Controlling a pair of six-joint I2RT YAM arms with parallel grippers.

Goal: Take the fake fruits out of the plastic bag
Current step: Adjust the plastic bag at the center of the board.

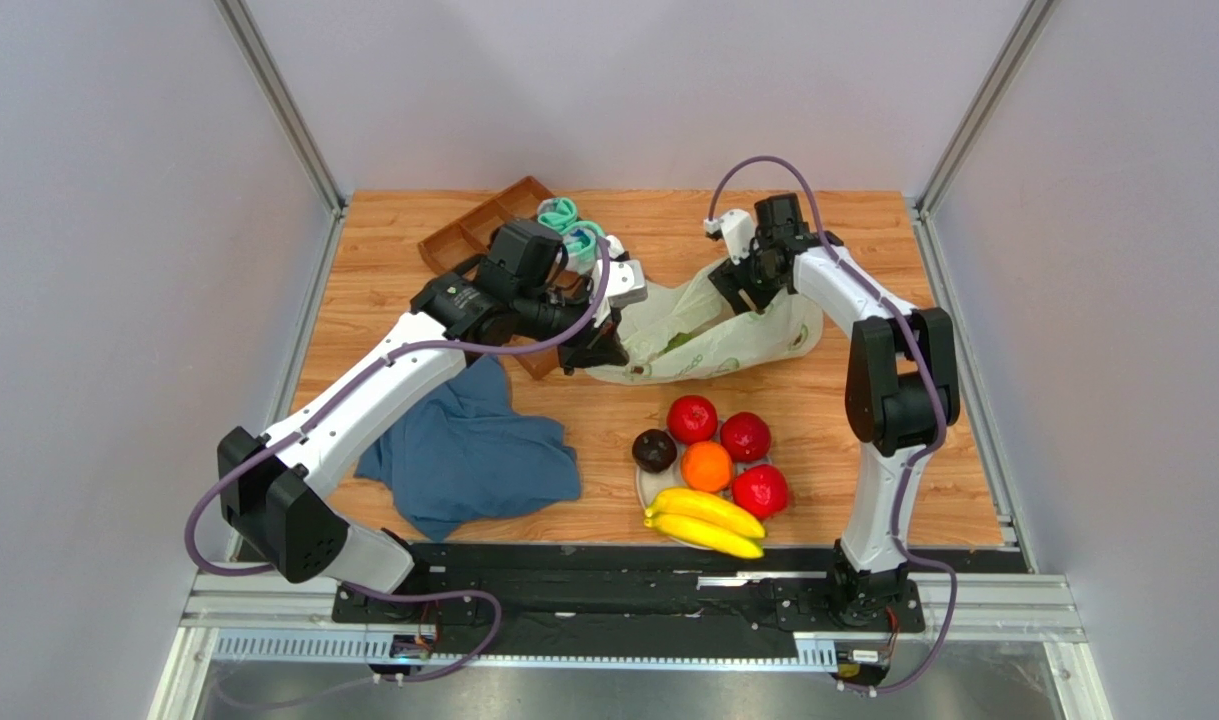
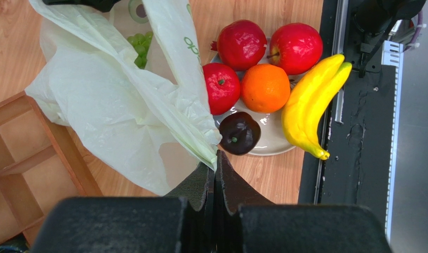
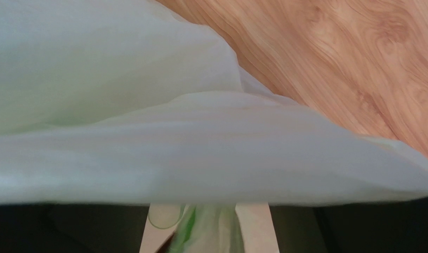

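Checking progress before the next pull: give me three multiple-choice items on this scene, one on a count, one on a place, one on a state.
1. How many red fruits lie on the plate with the orange?
A. three
B. two
C. five
2. Where is the green grape bunch?
A. on the plate
B. atop the orange
C. inside the plastic bag
3. How is the left gripper?
A. open, holding nothing
B. shut on the bag's edge
C. shut on the orange
Answers: A, three red balls sit by the orange; C, grapes show through the bag's mouth; B, its fingers pinch the film.
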